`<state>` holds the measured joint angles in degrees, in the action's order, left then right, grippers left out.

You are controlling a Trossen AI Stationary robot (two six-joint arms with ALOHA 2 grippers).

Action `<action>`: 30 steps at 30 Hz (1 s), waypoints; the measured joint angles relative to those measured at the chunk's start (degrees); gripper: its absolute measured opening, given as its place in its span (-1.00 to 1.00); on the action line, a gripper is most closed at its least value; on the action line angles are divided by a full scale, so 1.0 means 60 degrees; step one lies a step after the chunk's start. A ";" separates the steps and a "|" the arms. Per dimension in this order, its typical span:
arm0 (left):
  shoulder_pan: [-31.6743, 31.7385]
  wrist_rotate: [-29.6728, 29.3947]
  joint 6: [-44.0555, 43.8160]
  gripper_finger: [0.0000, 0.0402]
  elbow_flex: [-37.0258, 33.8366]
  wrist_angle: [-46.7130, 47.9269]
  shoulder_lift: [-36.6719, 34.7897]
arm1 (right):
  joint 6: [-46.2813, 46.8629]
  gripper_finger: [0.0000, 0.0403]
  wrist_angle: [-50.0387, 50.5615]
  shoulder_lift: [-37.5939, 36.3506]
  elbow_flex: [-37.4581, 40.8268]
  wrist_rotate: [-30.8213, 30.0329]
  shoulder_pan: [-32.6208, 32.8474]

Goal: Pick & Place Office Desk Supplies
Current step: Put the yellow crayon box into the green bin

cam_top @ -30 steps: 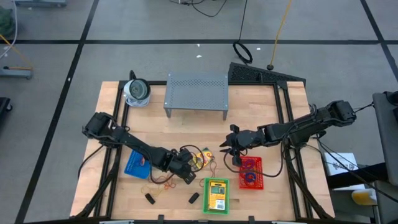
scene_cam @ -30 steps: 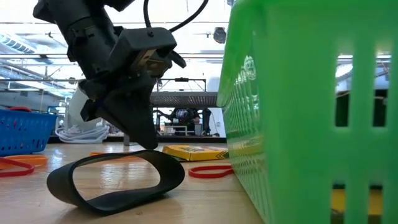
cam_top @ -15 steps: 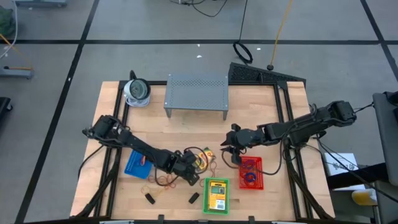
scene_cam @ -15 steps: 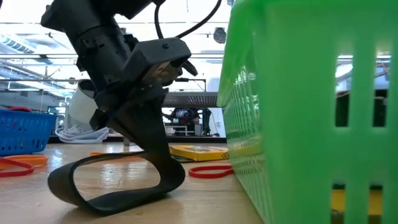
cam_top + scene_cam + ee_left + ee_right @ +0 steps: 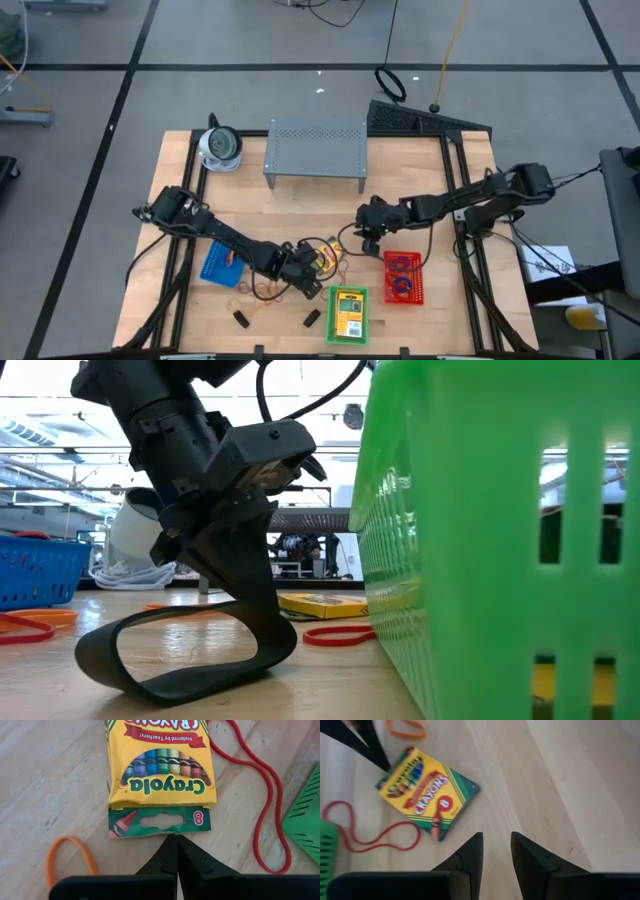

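A yellow crayon box (image 5: 160, 767) lies flat on the table, also visible in the high view (image 5: 327, 254) and the right wrist view (image 5: 427, 790). My left gripper (image 5: 176, 837) is shut, with its tips at the box's green hang tab; it shows in the high view (image 5: 306, 270) and the low view (image 5: 262, 622). My right gripper (image 5: 496, 851) is open and hovers over bare wood right of the box (image 5: 366, 236). Red rubber-band loops (image 5: 260, 815) and an orange loop (image 5: 70, 857) lie beside the box. Black bands (image 5: 241, 318) (image 5: 311, 318) lie near the table's near edge. My left gripper's shut fingertips meet the free edge of the crayon box's green hang tab (image 5: 172, 831). They slant down from above. The box lies flat on the table. Whether the tips press the tab or only stand at its edge, I cannot tell.
A green basket (image 5: 348, 312) holds a yellow package with a device pictured on it. A red basket (image 5: 403, 277) holds rubber bands, and a blue basket (image 5: 220, 265) sits left. A black loop (image 5: 185, 650) lies close in the low view. The grey shelf (image 5: 315, 150) and round white-grey object (image 5: 220, 147) stand far.
My right gripper has moved lower and a little toward the far edge. My left gripper has shifted slightly toward the crayon box and lower.
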<state>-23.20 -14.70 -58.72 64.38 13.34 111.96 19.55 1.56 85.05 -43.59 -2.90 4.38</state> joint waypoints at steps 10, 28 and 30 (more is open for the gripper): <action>0.0003 0.0104 -0.0055 -1.00 -0.0004 0.0019 0.0000 | -0.0119 -0.56 -0.0836 0.0355 -0.0007 -0.0004 0.0008; -0.0005 0.0129 -0.0038 -1.00 -0.0007 -0.0027 0.0000 | -0.0036 -0.56 -0.2115 0.1844 -0.0007 -0.0004 0.0008; -0.0005 0.0127 -0.0034 -1.00 -0.0007 -0.0029 0.0000 | -0.0009 -0.56 -0.2283 0.1958 -0.0007 -0.0007 0.0008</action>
<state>-23.22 -13.93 -58.92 64.34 13.17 111.96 19.49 -12.14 96.80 -43.64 -2.94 4.43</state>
